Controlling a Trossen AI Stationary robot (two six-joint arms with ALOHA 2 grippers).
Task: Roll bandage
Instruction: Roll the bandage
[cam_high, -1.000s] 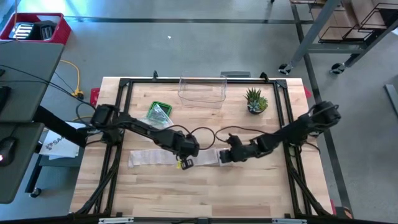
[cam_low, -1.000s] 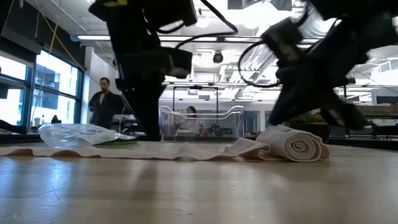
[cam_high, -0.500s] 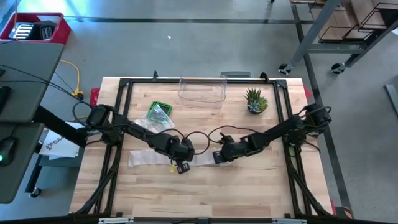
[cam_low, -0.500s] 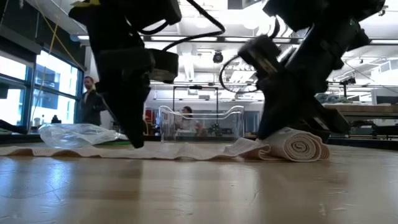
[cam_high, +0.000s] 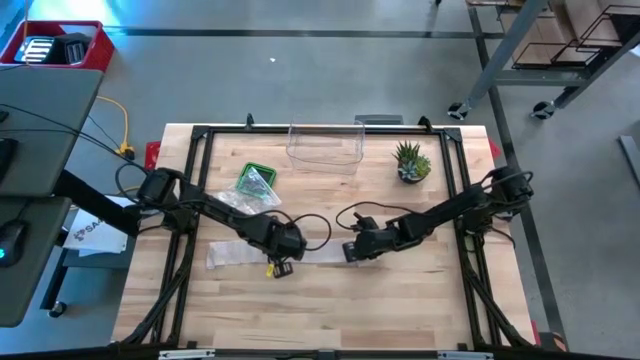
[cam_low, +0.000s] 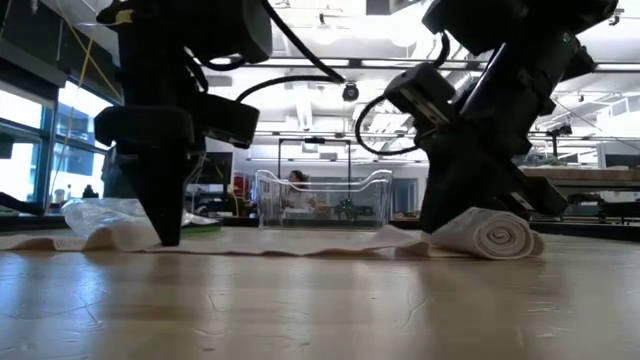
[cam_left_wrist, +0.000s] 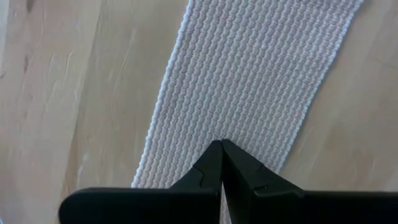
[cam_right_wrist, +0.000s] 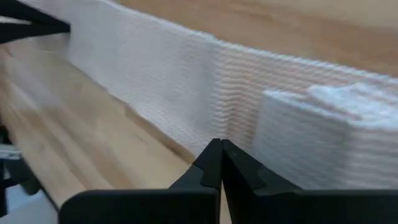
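A white woven bandage lies on the wooden table as a flat strip (cam_high: 235, 253) that runs to a rolled-up end (cam_high: 349, 251) on the right. The roll also shows in the low view (cam_low: 497, 236). My left gripper (cam_high: 274, 256) is shut, with its tips down on the flat strip (cam_left_wrist: 249, 74). My right gripper (cam_high: 354, 250) is shut and stands at the roll's left side (cam_low: 440, 228), where the strip runs into the roll (cam_right_wrist: 311, 137). My left gripper presses its shut fingertips (cam_left_wrist: 221, 149) down on the flat strip's single layer, midway between its long edges. The fingers point down from above, and the strip lies flat on the table under them. My right gripper has its shut fingertips (cam_right_wrist: 219, 149) against the bandage where the strip meets the roll (cam_right_wrist: 242, 118), coming slanting down. The roll rests on the table.
A clear plastic bin (cam_high: 325, 146) stands at the far edge and a small potted plant (cam_high: 411, 162) at the far right. A green tray with a clear bag (cam_high: 256, 182) lies at the far left. A black frame (cam_high: 196, 190) borders the table. Bare wood lies toward the near edge.
My left gripper has slid along the strip toward the table's left edge, with its fingers still shut. My right gripper has come down a little at the roll. The strip near its left end has bunched into a small wrinkle.
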